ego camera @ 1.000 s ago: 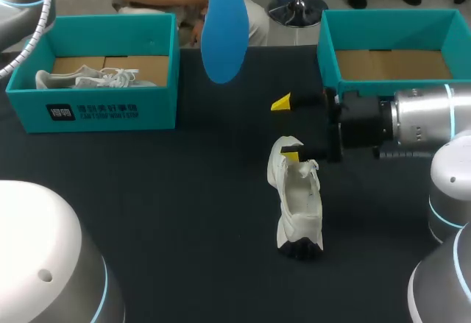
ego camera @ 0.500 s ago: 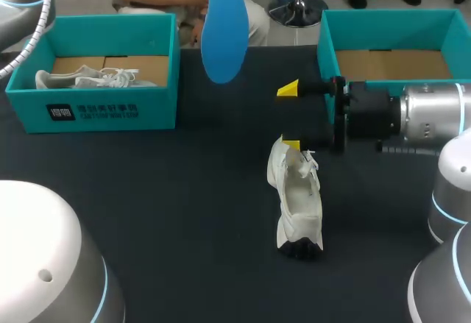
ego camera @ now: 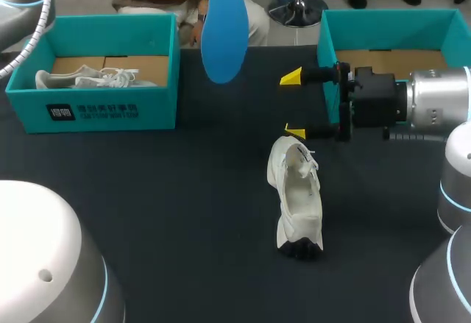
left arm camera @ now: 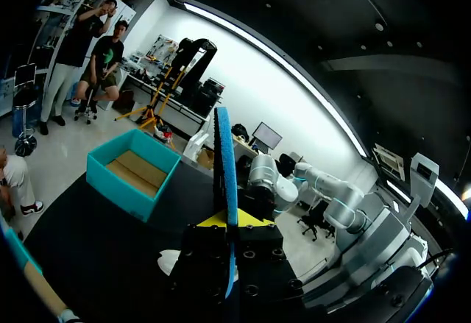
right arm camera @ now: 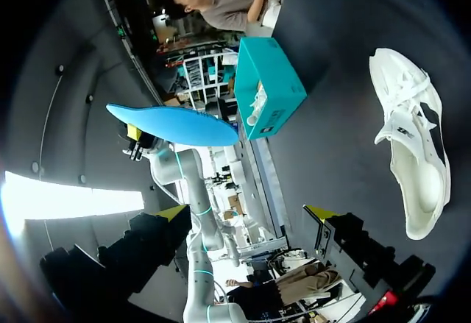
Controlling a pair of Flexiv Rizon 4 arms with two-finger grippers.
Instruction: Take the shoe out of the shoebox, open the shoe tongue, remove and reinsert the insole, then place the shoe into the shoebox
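The left jaws clamp the blue insole (ego camera: 223,29), holding it high above the bench (ego camera: 184,205) and out of the way, while the right jaws gape wide and empty with the white sneaker (ego camera: 298,198) just beside them, mouth up, seemingly awaiting reinsertion.

White shoe (ego camera: 296,198) lies on the dark table (ego camera: 184,190) (opening showing); blue insole (ego camera: 223,25) hangs upright, aloft.

L claw (left arm camera: 229,220) raised, pinching insole (ego camera: 223,29); R claw (ego camera: 294,105) raised too, fingers apart.
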